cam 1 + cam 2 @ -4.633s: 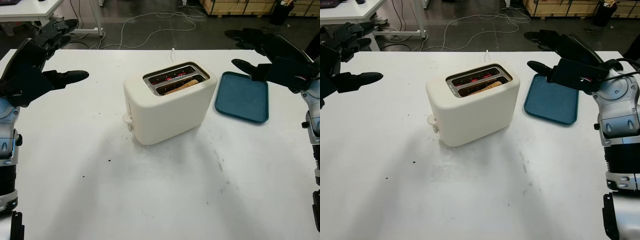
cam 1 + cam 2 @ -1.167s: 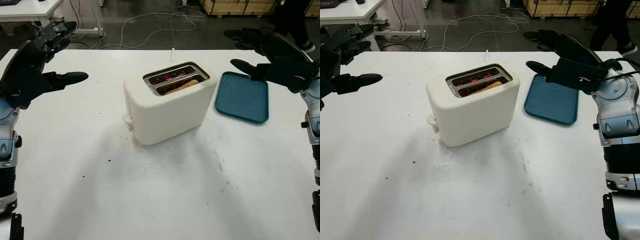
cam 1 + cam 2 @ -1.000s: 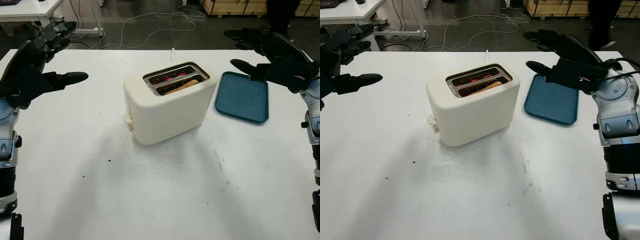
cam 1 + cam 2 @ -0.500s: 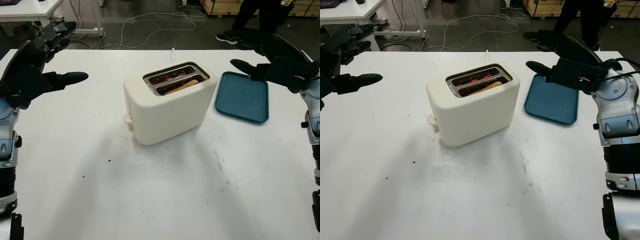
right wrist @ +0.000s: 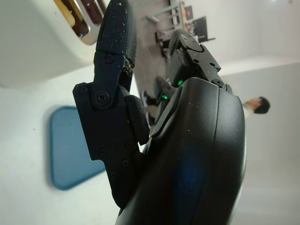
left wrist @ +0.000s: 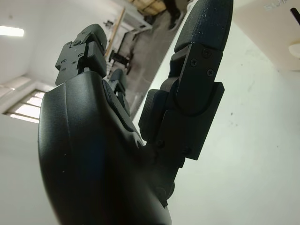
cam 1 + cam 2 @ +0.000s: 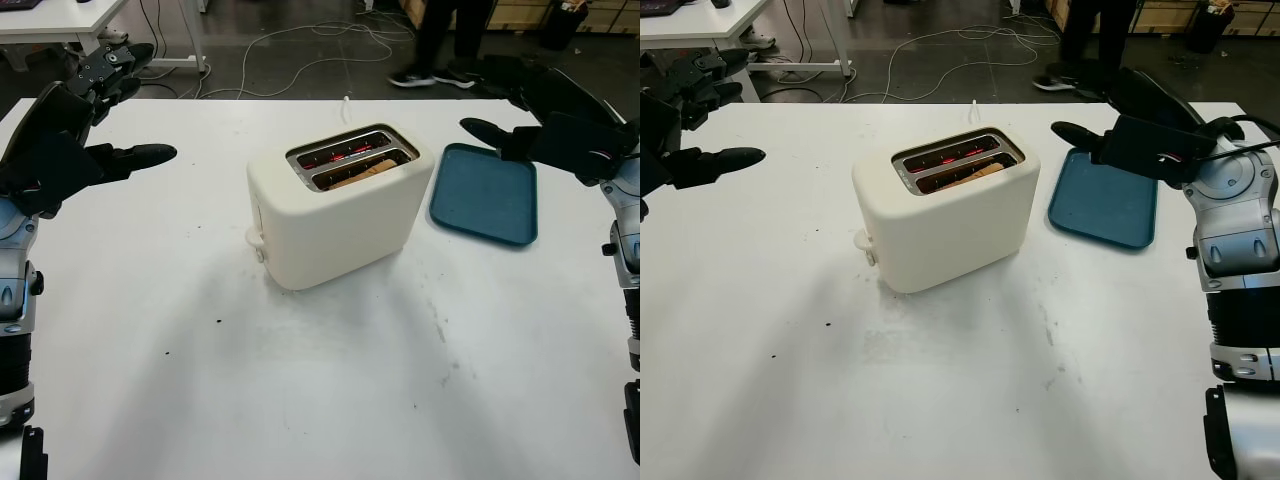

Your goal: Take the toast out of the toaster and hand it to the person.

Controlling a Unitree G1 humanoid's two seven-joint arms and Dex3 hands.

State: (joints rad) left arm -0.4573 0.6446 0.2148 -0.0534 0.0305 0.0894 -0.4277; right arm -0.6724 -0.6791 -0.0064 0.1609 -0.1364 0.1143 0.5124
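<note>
A cream toaster [image 7: 340, 212] stands mid-table, its two slots glowing red inside. A slice of toast [image 7: 362, 174] sits low in the nearer slot, only its top edge showing. My left hand [image 7: 62, 140] is open, raised above the table's far left corner. My right hand [image 7: 545, 125] is open, held over the far right, above the blue tray. Both hands are well apart from the toaster. A person's legs [image 7: 450, 40] stand on the floor beyond the table's far edge.
A blue tray [image 7: 486, 193] lies flat to the right of the toaster. The toaster's white cord [image 7: 346, 103] runs off the far edge. Cables trail across the dark floor [image 7: 300, 50] behind. Wide bare tabletop [image 7: 300, 380] lies in front of the toaster.
A person has walked in from the right behind the table and now stands beyond its far edge. Both hands, the toaster and the toast have stayed where they were.
</note>
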